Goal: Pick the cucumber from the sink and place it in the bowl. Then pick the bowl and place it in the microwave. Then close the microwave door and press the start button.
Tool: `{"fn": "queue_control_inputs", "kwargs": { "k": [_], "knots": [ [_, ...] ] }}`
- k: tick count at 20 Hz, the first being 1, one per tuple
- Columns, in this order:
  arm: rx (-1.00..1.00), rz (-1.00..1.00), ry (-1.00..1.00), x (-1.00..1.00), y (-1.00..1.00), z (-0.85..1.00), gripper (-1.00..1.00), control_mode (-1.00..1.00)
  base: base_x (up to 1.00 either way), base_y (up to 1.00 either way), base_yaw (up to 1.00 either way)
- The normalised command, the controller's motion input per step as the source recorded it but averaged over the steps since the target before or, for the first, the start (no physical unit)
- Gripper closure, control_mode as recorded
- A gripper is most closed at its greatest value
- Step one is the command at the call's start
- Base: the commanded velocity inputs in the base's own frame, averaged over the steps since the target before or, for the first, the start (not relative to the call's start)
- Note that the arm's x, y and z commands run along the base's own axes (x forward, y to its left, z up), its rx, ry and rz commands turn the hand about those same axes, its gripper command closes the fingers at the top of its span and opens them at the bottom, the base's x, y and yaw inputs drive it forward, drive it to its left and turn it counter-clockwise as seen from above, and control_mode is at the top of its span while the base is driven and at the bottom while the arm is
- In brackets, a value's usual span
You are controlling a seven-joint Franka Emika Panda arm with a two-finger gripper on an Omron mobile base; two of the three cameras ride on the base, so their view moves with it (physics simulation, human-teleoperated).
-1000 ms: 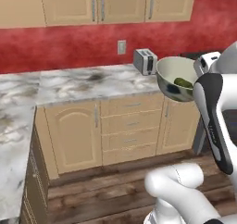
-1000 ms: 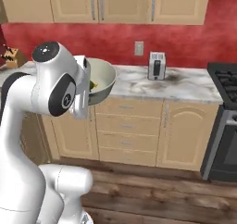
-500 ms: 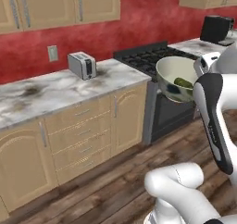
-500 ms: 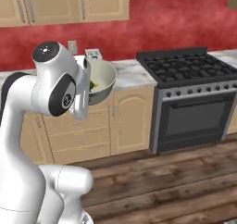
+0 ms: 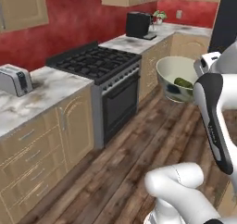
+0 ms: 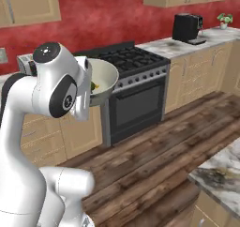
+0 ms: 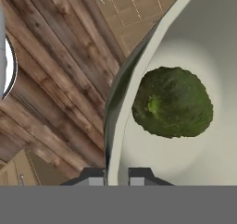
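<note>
Above the wooden floor (image 5: 139, 140), clear of any desk, the bowl (image 5: 176, 77) hangs in the air w/ the cucumber (image 5: 183, 83) lying inside it. Hand view: tool (image 7: 116, 177) nipped nearly closed on the bowl's rim, one fingertip (image 7: 95, 176) outside the wall and the other inside, rim edge running up betw. them. Cucumber (image 7: 172, 102) sits on the cream inner surface of the bowl (image 7: 203, 42), near the gripped rim but not touching the fingers; seen end-on, dark green, mottled. Floor planks (image 7: 55, 79) pass beneath the bowl's grey outer wall.

Left base view: bowl is held at approx. chest height of the white arm, just beside its upper link, mouth tilted toward the camera; cucumber lies toward the right side of the interior. Behind and left: black stove (image 5: 104, 75) w/ oven door below, marble desk (image 5: 41, 91) carrying a silver toaster (image 5: 15, 79), and a further desk run w/ a black coffee machine (image 5: 139, 25) and a small potted plant (image 5: 159, 17) against the red wall.

Right base view: bowl (image 6: 101, 78) partly hidden by the arm's wrist; a sliver of the cucumber (image 6: 93, 86) shows at the rim. Stove (image 6: 129, 62) stands directly behind it, coffee machine (image 6: 186, 28) and plant (image 6: 225, 19) farther right.
</note>
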Motion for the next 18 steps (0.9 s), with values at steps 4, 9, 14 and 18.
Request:
{"fn": "queue_control_inputs", "kwargs": {
  "k": [4,9,14,18],
  "knots": [
    [0.0,0.0,0.0,0.0,0.0,0.0,1.0,1.0,0.0,0.0,-0.59],
    [0.0,0.0,0.0,0.0,0.0,0.0,1.0,1.0,0.19,0.0,-0.57],
    [0.0,0.0,0.0,0.0,0.0,0.0,1.0,1.0,0.7,0.14,-0.55],
    [0.0,0.0,0.0,0.0,0.0,0.0,1.0,1.0,0.92,0.4,-0.44]
  ]
}}
